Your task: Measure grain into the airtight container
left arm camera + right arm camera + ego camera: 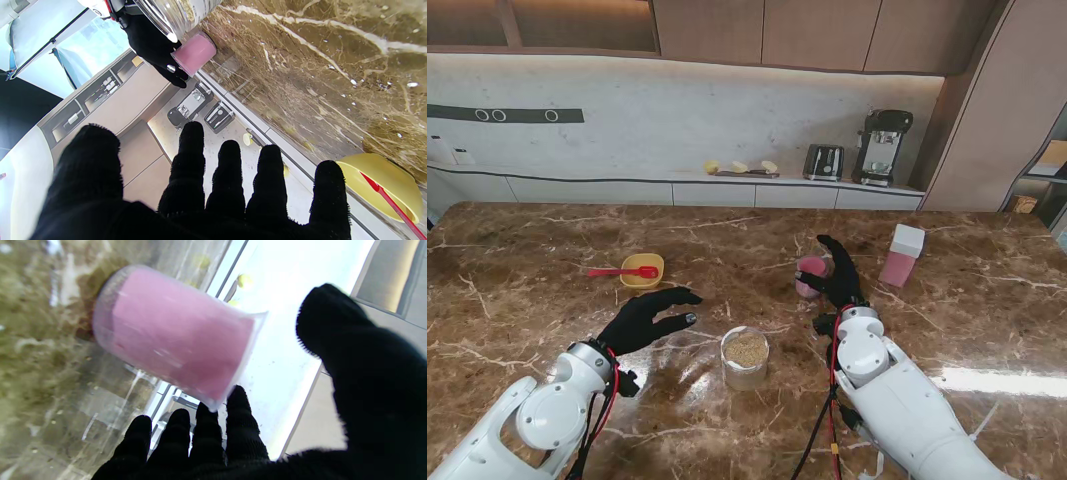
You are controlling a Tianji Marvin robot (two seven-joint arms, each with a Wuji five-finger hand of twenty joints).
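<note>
From the stand, the grain jar (pixel 745 357) stands between both arms; the right hand (pixel 838 277) reaches the pink cup (pixel 811 275) — grip unclear.

Left wrist: the left hand (pixel 200 186) is spread, empty.

Right wrist: fingers (pixel 206 430) splayed beside the cup — not closed.

Sitting on the brown marble table (pixel 517 290): a yellow bowl (pixel 642 271) with a red spoon (pixel 622 271) lying across it. Standing on the far white counter (pixel 677 182): a toaster (pixel 824 162) beside a black coffee machine (pixel 883 147), with small yellow items (pixel 740 167) nearby.
</note>
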